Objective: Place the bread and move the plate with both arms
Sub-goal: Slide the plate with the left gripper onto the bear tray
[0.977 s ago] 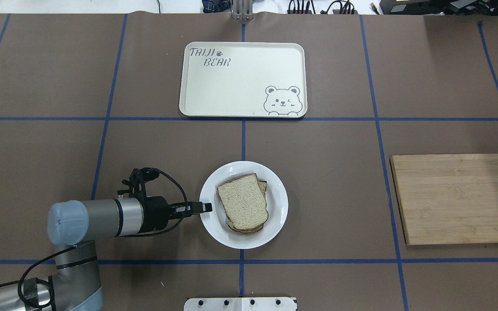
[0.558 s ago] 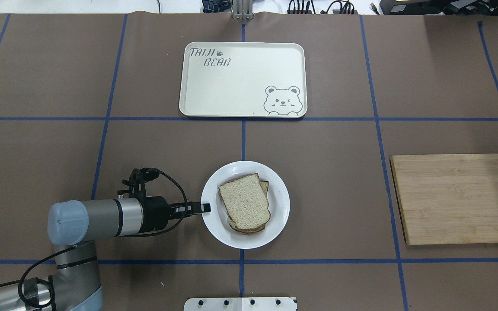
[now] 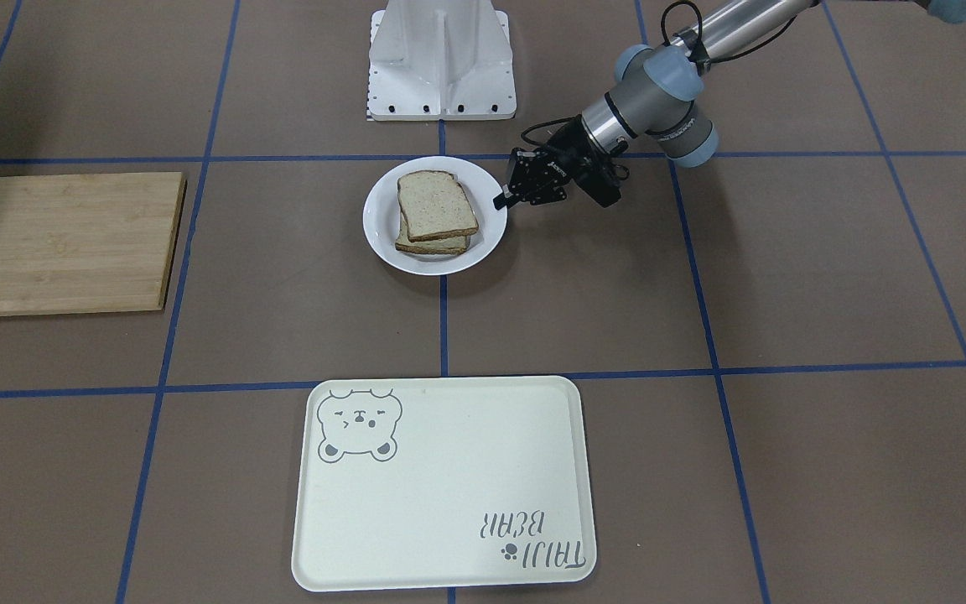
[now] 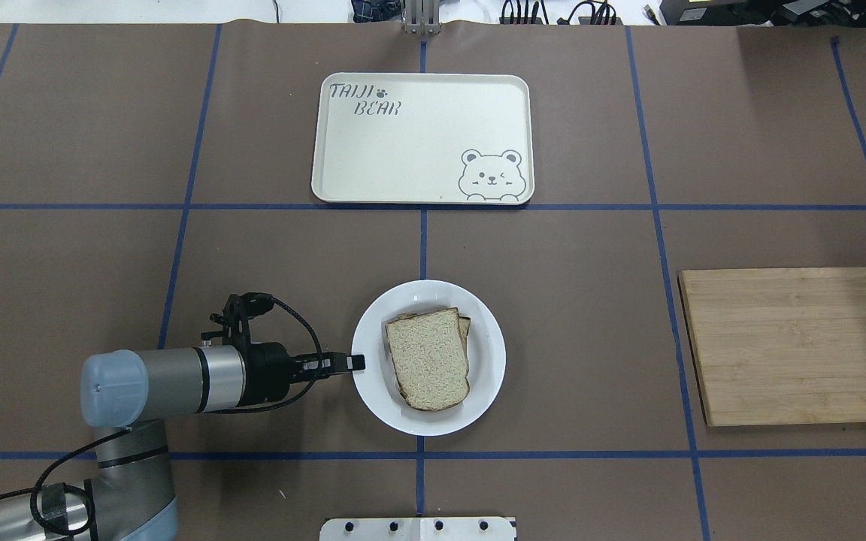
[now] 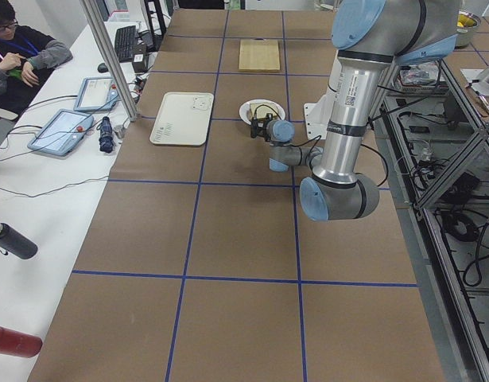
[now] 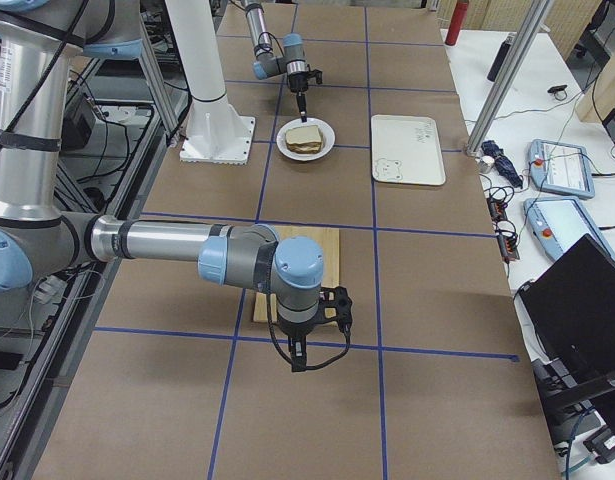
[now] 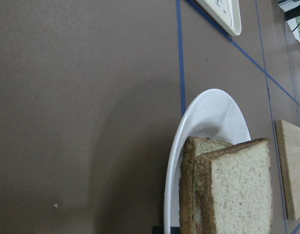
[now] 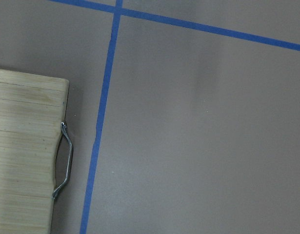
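Note:
The white plate (image 4: 487, 353) sits on the table at centre front and holds two stacked slices. The top one is the plain bread (image 4: 428, 359); the lower slice is mostly hidden. My left gripper (image 4: 358, 363) reaches in low from the left, its jaws stacked one over the other and shut on the plate's left rim. The front-facing view shows it (image 3: 501, 200) at the edge of the plate (image 3: 382, 228), beside the bread (image 3: 436, 204). My right gripper (image 6: 298, 362) shows only in the exterior right view, pointing down at the table; I cannot tell if it is open or shut.
A cream bear tray (image 4: 422, 139) lies at the far centre. A wooden cutting board (image 4: 794, 346) with a metal handle lies at the right. The white pedestal (image 3: 441, 59) stands at the robot's base. Blue tape lines cross the brown table cover.
The plate has shifted slightly right. The bread stack has slid and turned on it toward the plate's front right. The left arm has drawn back a little to the left.

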`<state>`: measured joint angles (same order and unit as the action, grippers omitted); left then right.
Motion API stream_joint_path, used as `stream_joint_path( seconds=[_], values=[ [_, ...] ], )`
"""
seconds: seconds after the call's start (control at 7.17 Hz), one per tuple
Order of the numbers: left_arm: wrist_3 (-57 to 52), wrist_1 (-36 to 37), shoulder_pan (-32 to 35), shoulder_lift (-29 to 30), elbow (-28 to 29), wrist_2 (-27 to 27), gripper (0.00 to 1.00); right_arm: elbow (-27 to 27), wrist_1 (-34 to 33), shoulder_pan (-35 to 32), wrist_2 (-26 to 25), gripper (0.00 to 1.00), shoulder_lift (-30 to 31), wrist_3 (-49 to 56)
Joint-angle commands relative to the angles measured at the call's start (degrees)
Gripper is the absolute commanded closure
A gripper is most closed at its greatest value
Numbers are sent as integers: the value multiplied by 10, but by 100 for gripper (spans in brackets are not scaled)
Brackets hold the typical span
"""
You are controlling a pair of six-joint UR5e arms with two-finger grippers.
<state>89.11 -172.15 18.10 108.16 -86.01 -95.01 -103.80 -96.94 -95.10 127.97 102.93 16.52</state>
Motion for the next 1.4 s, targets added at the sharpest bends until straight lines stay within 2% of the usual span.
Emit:
stream_joint_path(
  seconds=[0.0, 0.56, 0.98, 1.26],
  values=[
    [32, -24, -3, 1, 6, 0, 100, 1, 0, 0, 0, 0, 0, 0],
    [146, -26, -2, 39, -1, 20, 100, 1, 0, 0, 0, 0, 0, 0],
    [216, 1, 10, 77, -2, 142, 100, 1, 0, 0, -1, 0, 1, 1],
    [247, 22, 63, 84, 10, 155, 100, 2, 1, 0, -1, 0, 1, 1]
  ],
)
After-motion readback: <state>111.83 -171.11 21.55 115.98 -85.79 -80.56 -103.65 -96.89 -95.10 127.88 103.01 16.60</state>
